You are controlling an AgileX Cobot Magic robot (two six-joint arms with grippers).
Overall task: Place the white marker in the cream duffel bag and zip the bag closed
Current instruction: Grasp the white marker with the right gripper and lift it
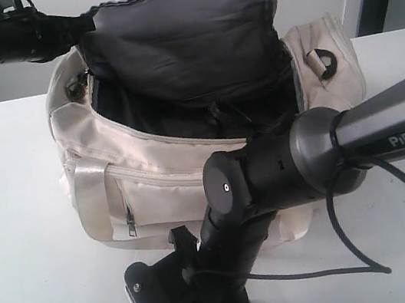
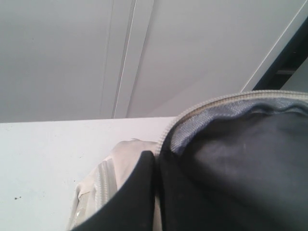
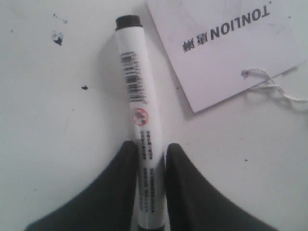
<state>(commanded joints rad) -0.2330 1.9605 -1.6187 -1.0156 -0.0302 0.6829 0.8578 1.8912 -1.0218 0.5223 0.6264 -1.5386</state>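
Slim white marker with black cap (image 3: pixel 139 110) gripped flat on the white bench (image 3: pixel 57 144).
The right pincer (image 3: pixel 151 147), set to the barrel's width, pinches it beside a white paper tag (image 3: pixel 226 48): pickup in hand. Next it must lift and carry to the open cream fabric duffel bag (image 1: pixel 161 182), frame centre; the left pincer (image 2: pixel 155 187) meets its raised flap, grip unclear.

The large soft cream duffel bag (image 1: pixel 160 178) is cloth, its straps (image 1: pixel 91 205) glossy (almost satin), its dark grey lining (image 1: pixel 185 45) matt. The slim white marker (image 3: pixel 141 110) looks like smooth, faintly shiny plastic; the white rectangular tag (image 3: pixel 226 48) is matt paper.
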